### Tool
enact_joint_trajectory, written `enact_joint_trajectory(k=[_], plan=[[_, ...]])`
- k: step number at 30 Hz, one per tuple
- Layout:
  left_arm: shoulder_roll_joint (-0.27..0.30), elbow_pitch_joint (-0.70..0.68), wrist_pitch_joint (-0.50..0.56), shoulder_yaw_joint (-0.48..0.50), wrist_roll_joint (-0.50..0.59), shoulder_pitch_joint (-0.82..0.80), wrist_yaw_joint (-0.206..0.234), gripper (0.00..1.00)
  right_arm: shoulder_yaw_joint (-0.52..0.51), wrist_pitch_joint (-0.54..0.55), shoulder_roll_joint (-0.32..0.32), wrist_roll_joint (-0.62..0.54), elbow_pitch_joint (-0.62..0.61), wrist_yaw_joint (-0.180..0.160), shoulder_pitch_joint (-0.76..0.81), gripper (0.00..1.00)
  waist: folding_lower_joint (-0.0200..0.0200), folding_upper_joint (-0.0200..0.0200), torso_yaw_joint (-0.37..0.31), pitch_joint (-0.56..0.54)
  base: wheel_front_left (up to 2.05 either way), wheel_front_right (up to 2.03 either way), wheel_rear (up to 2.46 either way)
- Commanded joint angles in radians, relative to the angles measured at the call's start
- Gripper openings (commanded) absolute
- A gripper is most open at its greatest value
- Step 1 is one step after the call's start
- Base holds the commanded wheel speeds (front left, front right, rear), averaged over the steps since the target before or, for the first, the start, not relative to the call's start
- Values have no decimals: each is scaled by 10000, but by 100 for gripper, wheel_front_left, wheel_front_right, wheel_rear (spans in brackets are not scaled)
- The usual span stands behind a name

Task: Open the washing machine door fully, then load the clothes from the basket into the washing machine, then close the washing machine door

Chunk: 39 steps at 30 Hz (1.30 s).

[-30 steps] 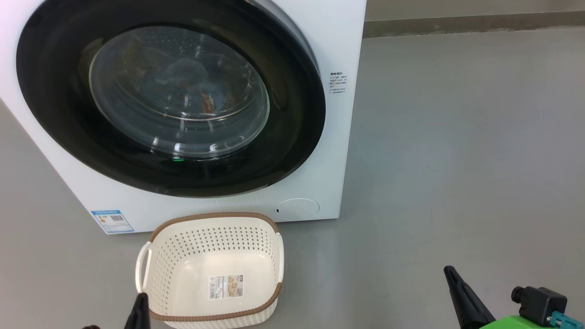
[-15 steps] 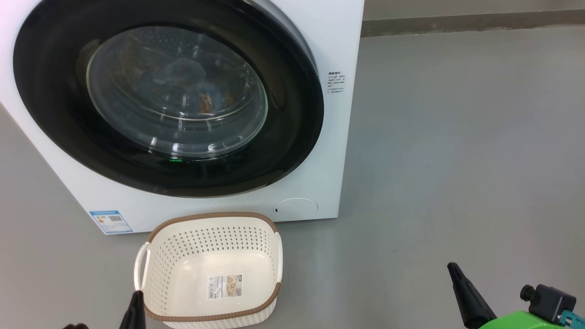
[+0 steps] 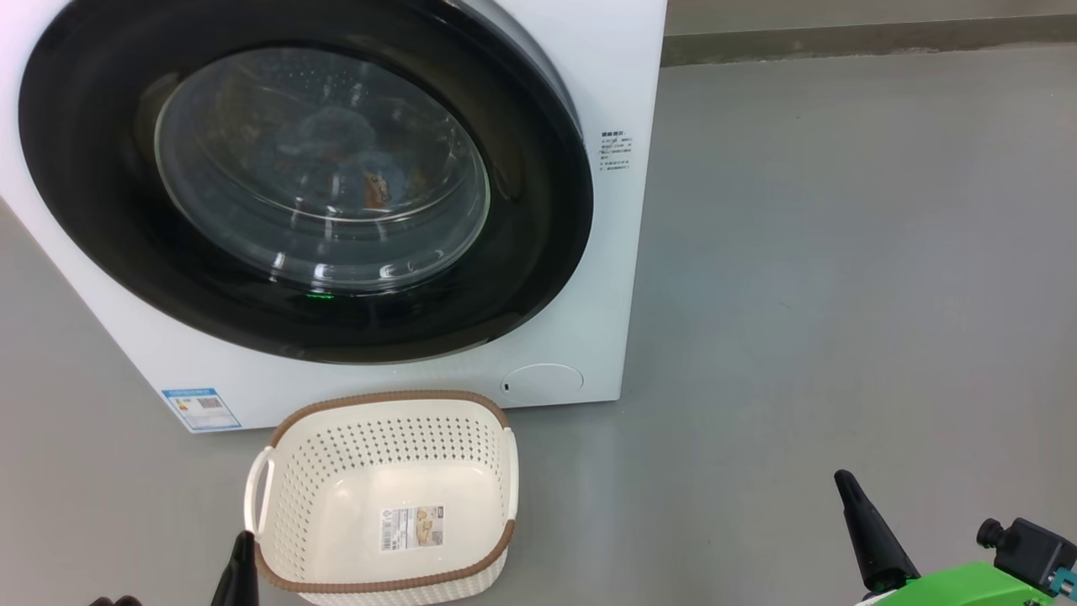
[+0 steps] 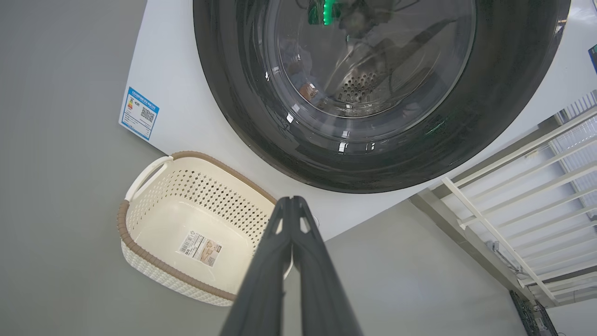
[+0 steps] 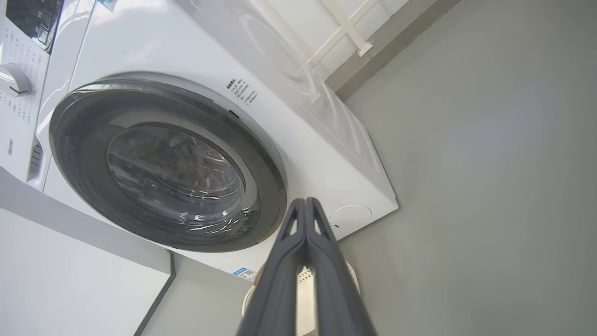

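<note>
Arms low, fingers pinched together on nothing.
I'm hovering the left gripper at the basket's near-left corner, the right gripper well apart over the floor; beyond, the washing machine door is sitting closed, the clothes behind its glass.

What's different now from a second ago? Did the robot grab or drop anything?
Little. The right jaws, shut and empty, edged up and to the right in the head view; the left jaws slid slightly left near the basket. The camera also drifted. Nothing was grabbed or released. The washing machine door stayed closed with the clothes behind its glass, and the basket stayed empty.
</note>
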Motion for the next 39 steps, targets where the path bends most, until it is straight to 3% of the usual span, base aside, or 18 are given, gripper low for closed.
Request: enact_joint_trajectory(k=[1,39], plan=[[74,-149,94,309,-326,-525,-205,0,46,36,-119,383,-154,-27,-446,0,-1,0,-7,3,0,0,0],[-260,423,952,1329,-4016,-1213,-1025,0,-232,381,-153,4450,600,-44,-1099,0,-1,0,-129,58,0,0,0]])
